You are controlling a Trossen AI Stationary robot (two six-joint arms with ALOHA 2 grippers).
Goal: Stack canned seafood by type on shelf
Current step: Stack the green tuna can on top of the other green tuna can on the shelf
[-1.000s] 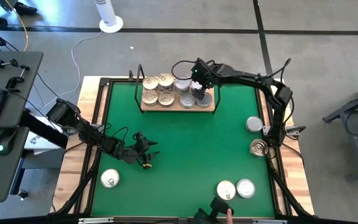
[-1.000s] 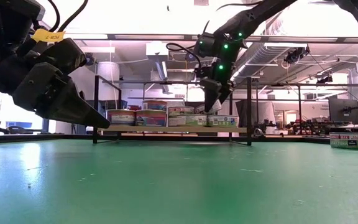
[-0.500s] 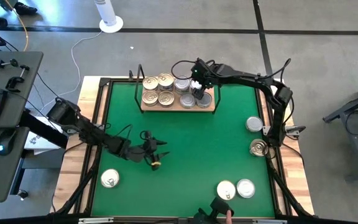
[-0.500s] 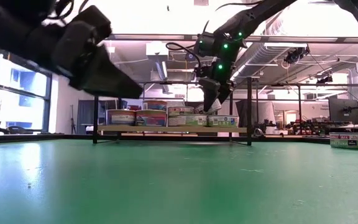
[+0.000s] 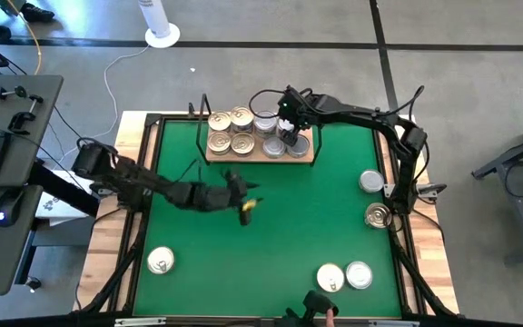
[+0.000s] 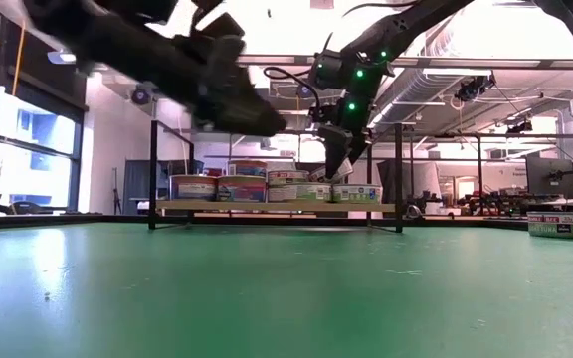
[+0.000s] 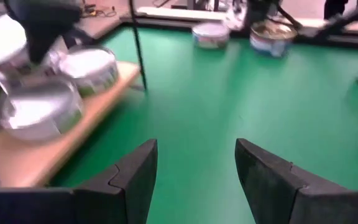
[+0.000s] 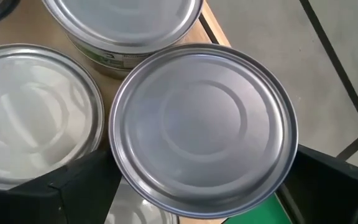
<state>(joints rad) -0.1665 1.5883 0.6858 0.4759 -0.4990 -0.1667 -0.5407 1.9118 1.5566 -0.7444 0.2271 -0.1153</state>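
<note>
High view: my right gripper [image 5: 291, 138] hangs over the right end of the shelf [image 5: 260, 156], which stands at the far side of the green mat [image 5: 289, 236] on the counter [image 5: 436, 259]. The shelf carries gold-lidded tins [image 5: 230, 131] on its left half and silver-lidded tins [image 5: 271, 134] on its right half. My left gripper [image 5: 245, 203] is out over the middle of the mat, near of the shelf and apart from it. Loose tins lie well apart from both grippers: one near-left tin [image 5: 160, 262], a near-right pair [image 5: 344, 276] and two right-edge tins [image 5: 374, 198]. By judgement the near-left tin belongs to my left arm; the other four lie nearer my right arm. Low view: my right gripper [image 6: 338, 164] points down onto the row of tins on the shelf [image 6: 277, 207]; my left gripper [image 6: 262, 119] hangs high above the mat, carrying nothing. Left wrist view: my left fingers [image 7: 132, 180] stand apart with only bare mat between them; the shelf [image 7: 55, 143] lies ahead to one side. Right wrist view: the top silver tin [image 8: 202, 127] lies directly below my right gripper [image 8: 204, 186], centred between fingers [image 8: 73, 186] spread wide on either side of its rim. Whether they touch the rim I cannot tell. The coming move turns on this: the tin is straight beneath, so withdrawal should be a straight lift.
</note>
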